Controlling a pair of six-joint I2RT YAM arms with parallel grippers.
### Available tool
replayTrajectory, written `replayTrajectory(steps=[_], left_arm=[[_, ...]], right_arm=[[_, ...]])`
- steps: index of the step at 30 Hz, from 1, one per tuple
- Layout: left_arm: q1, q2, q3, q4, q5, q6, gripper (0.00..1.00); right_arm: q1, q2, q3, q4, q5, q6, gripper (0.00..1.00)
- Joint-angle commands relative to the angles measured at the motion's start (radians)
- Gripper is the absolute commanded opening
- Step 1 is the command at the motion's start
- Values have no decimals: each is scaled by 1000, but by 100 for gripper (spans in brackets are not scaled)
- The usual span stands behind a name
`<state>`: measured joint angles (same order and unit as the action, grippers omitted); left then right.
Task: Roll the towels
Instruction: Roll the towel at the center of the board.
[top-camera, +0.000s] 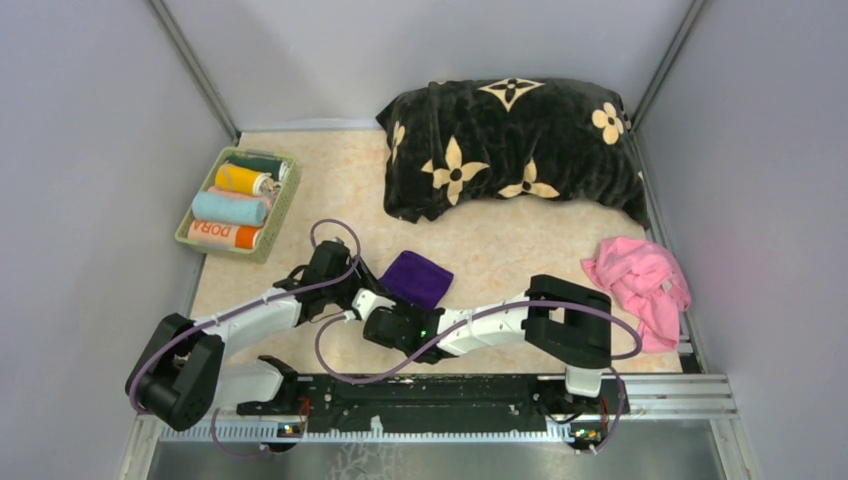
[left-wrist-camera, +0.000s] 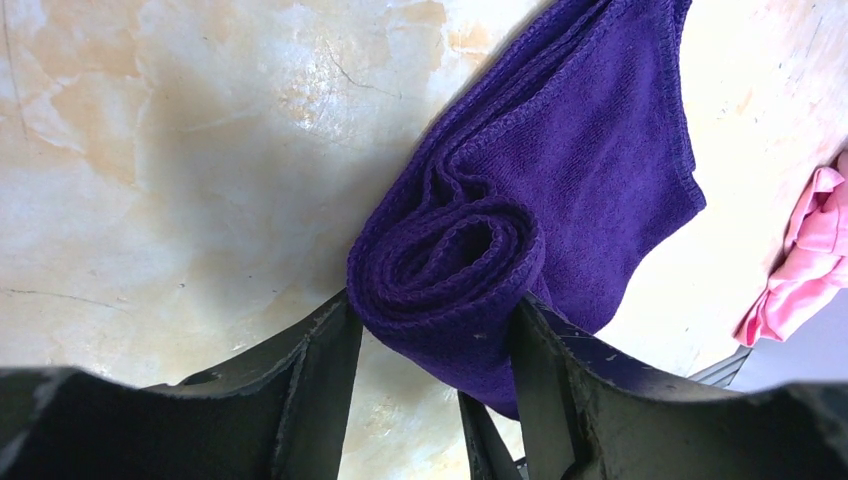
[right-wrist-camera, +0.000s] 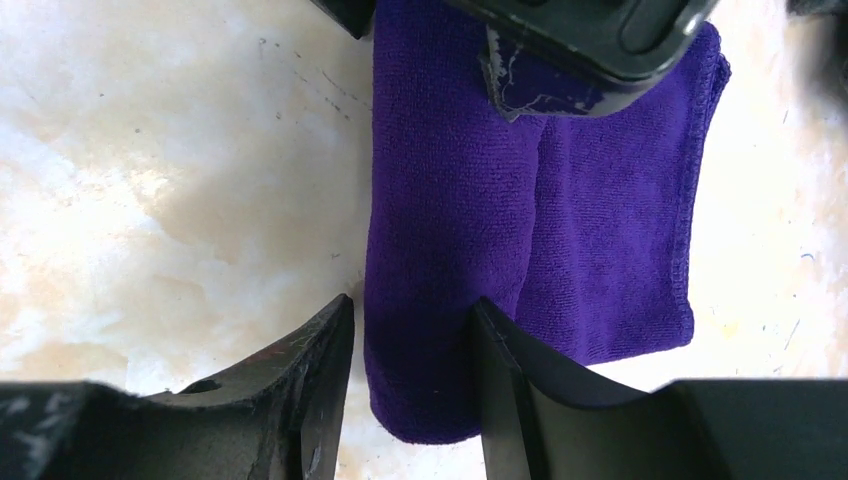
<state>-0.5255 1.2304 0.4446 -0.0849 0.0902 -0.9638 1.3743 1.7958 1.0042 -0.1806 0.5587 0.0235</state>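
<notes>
One black flowered cushion (top-camera: 510, 140) at far end of table (top-camera: 500, 250), top view only. Green basket (top-camera: 283, 205) far left w/ rolled towels (top-camera: 230, 208). Pink towel (top-camera: 640, 285) crumpled at rt edge. Purple towel (top-camera: 418, 277) centre-near, part rolled; its spiral end shows only in left wrist view. Roll's long axis runs gripper to gripper, flat flap toward cushion. Both left gripper (left-wrist-camera: 435, 310) and right gripper (right-wrist-camera: 412, 310) have fingers partly open around roll.

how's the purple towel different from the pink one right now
The purple towel is partly rolled from one end, the rest flat; the pink towel is a crumpled heap, not rolled at all. The purple towel lies near the middle of the table; the pink towel sits at its right edge. Both are small soft cloths lying outside the basket.
</notes>
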Motion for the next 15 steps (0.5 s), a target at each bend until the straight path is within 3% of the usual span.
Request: replayTrajectory(steps=[1, 6, 9, 12, 15], left_arm=[[2, 34, -30, -99, -53, 33, 62], [22, 23, -38, -99, -51, 40, 64], [39, 7, -36, -103, -34, 47, 66], [51, -36, -29, -111, -8, 54, 69], [63, -116, -19, -142, 4, 58, 72]], right_arm=[[-18, 62, -29, -14, -38, 8, 45], [-65, 57, -51, -4, -110, 1, 36], [-85, 30, -58, -4, -192, -6, 23], [-113, -10, -55, -11, -366, 1, 8], [-152, -59, -56, 4, -575, 28, 0]])
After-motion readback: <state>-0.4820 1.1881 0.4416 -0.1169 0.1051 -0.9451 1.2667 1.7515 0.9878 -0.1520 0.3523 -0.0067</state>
